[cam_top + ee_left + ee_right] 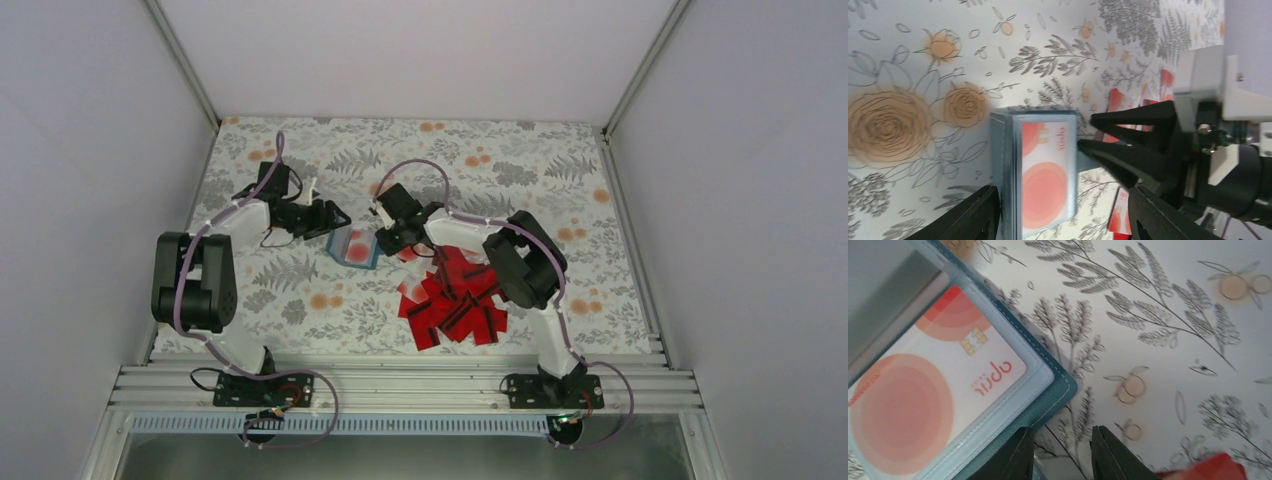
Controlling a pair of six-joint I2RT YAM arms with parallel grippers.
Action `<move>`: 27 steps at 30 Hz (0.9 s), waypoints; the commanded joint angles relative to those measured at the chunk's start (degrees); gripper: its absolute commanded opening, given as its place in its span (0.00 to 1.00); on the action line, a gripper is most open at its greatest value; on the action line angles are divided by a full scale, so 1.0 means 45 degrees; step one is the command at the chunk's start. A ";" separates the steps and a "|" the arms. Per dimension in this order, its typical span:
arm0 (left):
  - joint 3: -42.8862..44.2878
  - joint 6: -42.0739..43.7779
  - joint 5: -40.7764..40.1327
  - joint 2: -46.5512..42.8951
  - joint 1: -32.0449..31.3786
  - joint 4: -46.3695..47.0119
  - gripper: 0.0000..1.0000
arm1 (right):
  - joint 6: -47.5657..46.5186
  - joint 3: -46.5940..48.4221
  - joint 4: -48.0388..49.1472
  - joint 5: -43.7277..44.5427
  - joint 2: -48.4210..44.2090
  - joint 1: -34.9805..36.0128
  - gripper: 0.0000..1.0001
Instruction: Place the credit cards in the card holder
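The teal card holder [355, 247] lies open on the floral cloth, a white card with red spots in its clear pocket [1043, 175]. My left gripper [335, 218] is open and hangs above it [1063, 220], neither finger [970, 215] touching the holder. My right gripper [392, 240] sits at the holder's opposite edge, jaws narrowly open [1063, 455] with only cloth between them; one finger [1015, 455] overlaps the teal cover [1048, 405]. The red credit cards [455, 300] lie heaped by the right arm.
Loose red cards [1118, 102] lie just beyond the holder, and one shows at a corner of the right wrist view [1218, 467]. The right arm's black fingers [1128, 145] reach in against the holder. Grey walls enclose the table on three sides.
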 commanded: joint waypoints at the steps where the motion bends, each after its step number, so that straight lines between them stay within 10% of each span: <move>1: -0.0033 -0.0673 0.1249 0.0313 -0.0075 0.0800 0.64 | 0.0703 0.0682 -0.0766 -0.1208 0.0946 0.0217 0.30; 27: -0.1553 -0.1589 0.2302 0.1325 -0.0893 0.2838 0.49 | 0.1608 0.0549 -0.0754 -0.2078 0.0913 0.0086 0.29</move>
